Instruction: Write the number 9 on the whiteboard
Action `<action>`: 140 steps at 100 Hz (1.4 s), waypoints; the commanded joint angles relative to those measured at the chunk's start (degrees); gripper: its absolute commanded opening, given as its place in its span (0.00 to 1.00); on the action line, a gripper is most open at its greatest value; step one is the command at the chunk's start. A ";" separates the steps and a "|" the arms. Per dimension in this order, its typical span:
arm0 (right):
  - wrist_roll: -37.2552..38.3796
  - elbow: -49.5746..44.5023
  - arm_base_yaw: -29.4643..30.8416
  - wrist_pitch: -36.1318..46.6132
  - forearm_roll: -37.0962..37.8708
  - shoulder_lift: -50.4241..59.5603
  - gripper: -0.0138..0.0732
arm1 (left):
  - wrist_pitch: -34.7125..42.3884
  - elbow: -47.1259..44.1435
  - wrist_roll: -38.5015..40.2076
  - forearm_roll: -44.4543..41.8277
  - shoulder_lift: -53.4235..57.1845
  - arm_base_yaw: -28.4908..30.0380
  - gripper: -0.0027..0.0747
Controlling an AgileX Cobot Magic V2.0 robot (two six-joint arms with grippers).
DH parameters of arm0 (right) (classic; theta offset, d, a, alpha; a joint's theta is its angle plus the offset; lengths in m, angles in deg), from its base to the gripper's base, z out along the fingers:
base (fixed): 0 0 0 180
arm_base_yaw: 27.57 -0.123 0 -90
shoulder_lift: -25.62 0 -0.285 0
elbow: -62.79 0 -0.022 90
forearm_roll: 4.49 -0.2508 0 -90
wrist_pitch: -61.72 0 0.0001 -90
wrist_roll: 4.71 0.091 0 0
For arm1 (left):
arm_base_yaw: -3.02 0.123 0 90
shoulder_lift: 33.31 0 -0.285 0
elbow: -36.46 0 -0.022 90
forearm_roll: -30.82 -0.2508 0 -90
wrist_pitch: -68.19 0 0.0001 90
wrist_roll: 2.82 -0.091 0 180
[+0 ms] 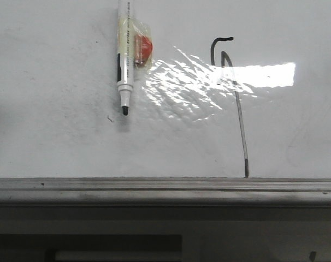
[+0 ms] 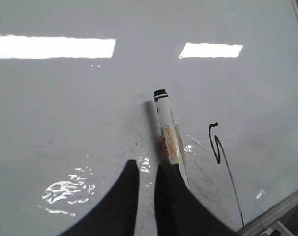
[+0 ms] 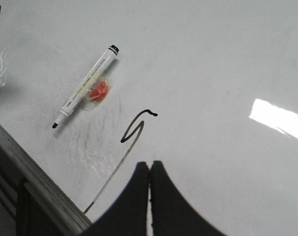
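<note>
The whiteboard (image 1: 56, 142) is glossy white with glare. The number 9 (image 1: 240, 109) is a thin dark line with a small hooked loop and a long tail that runs to the near rail. It also shows in the left wrist view (image 2: 218, 147) and the right wrist view (image 3: 133, 129). A white marker (image 1: 125, 54) with a red piece taped to it lies flat on the board left of the 9, tip toward the rail. My left gripper (image 2: 148, 164) hovers well left of the marker, its jaws a little apart and empty. My right gripper (image 3: 149, 163) is shut and empty beside the tail.
A grey metal rail (image 1: 165, 185) edges the board's near side, and it also shows in the right wrist view (image 3: 36, 182). A tiny dark scratch (image 1: 110, 118) sits left of the marker tip. Crinkled glare (image 1: 187, 82) lies between the marker and the 9.
</note>
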 commanded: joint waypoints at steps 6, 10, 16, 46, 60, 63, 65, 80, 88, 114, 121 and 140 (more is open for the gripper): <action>-0.07 -0.79 0.37 4.96 -0.45 2.81 0.09 | 0.78 -2.59 0.01 -0.13 6.84 -0.02 0.01; -0.07 -1.07 0.37 4.96 -0.45 3.00 0.09 | 0.89 -3.33 0.01 -0.13 8.11 -0.02 0.01; -0.07 -1.17 0.37 4.96 -0.45 3.00 0.09 | 0.89 -4.24 0.01 -0.13 9.26 -0.02 0.01; -0.07 -1.53 0.37 4.94 -0.45 3.00 0.09 | 0.89 -6.26 0.01 -0.13 9.52 -0.02 0.01; -0.07 -1.53 0.37 4.94 -0.45 3.00 0.09 | 0.89 -6.26 0.01 -0.13 9.44 -0.02 0.01; -0.07 -1.53 0.37 4.94 -0.45 3.00 0.09 | 1.16 -6.26 0.01 -0.13 9.44 -0.02 0.01; -0.07 -1.53 0.37 4.94 -0.45 3.00 0.09 | 1.17 -6.54 0.01 -0.13 9.44 -0.02 0.01; -0.07 -1.53 0.37 4.94 -0.45 3.00 0.09 | 2.38 -7.34 0.13 -1.63 9.66 0.92 0.01; -0.07 -1.53 0.37 4.94 -0.45 3.00 0.09 | 2.47 -7.44 1.67 -9.51 9.66 2.90 0.01; -0.07 -1.53 0.37 4.94 -0.45 3.00 0.09 | 2.17 -11.93 53.57 -66.99 9.95 16.93 0.01; -0.07 -1.53 0.37 4.94 -0.45 3.00 0.09 | 3.02 -14.30 63.87 -73.92 10.98 21.31 0.01; -0.07 -1.53 0.37 4.94 -0.45 3.00 0.09 | 8.01 -20.15 68.88 -80.63 16.13 28.38 0.01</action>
